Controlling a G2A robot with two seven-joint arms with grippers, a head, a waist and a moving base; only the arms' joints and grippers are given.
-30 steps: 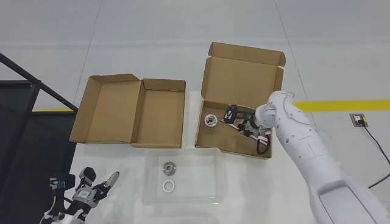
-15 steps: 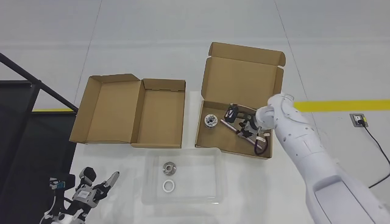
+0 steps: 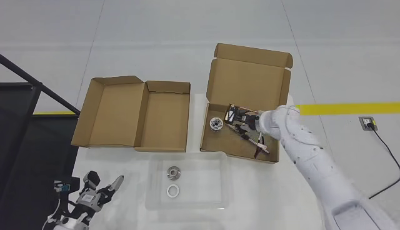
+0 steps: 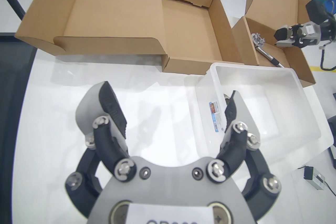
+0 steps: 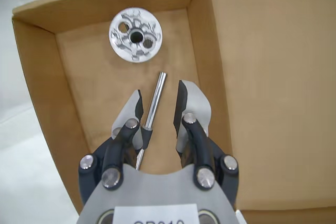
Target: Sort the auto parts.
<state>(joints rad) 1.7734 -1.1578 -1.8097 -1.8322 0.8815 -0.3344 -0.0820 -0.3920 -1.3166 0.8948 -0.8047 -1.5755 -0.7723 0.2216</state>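
Right pincer (image 5: 160,89), apart, straddles the rod (image 5: 155,100) in the box (image 5: 262,51), ready to grasp; left pincer (image 4: 169,91), apart, hangs idle.

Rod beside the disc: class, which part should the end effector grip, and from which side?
Probably the polished shaft of the rod, between its free tip and the black collar, from above, closing across its width. It lies flat on the box floor, thin and straight, and the open right end effector straddles it.
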